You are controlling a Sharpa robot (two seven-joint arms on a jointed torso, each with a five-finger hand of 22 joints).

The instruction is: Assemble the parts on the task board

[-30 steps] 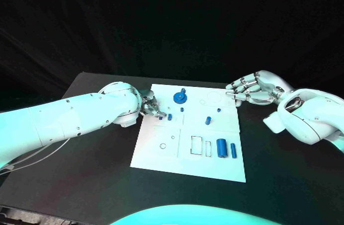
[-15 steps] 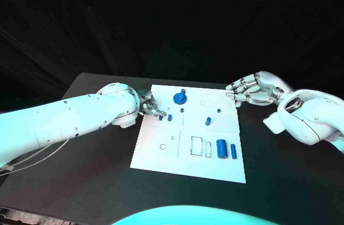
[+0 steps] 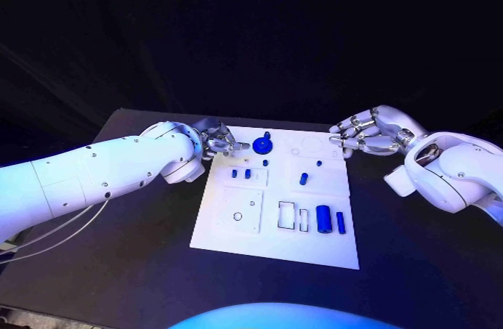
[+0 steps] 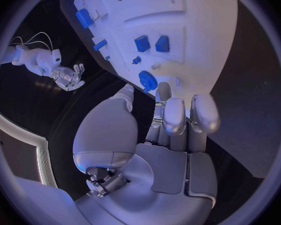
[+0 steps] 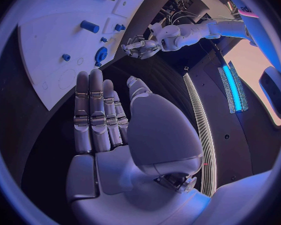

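The task board (image 3: 275, 231) lies flat in the middle of the black table (image 3: 126, 263), a white plate with recessed outlines. Small blue parts sit on it: a round knobbed piece (image 3: 261, 143) near its far edge, two short pegs (image 3: 241, 174) nearer than the knob, a lone peg (image 3: 303, 177) toward the board's middle, and a thick cylinder (image 3: 324, 218) with a thin bar (image 3: 341, 222) beside it near the board's near right corner.

Since a second ago the left hand (image 3: 216, 141) has drawn back from the two short pegs to the board's far left corner, beside the round piece; the pegs now lie uncovered. The right hand (image 3: 362, 134) has stayed at the board's far right corner.

The left wrist view shows the left hand's fingers (image 4: 177, 116) bent in toward the palm, holding nothing, tips just short of the round piece (image 4: 147, 80). The right wrist view shows the right hand (image 5: 109, 120) flat, fingers together, empty, at the board's edge (image 5: 50, 102).
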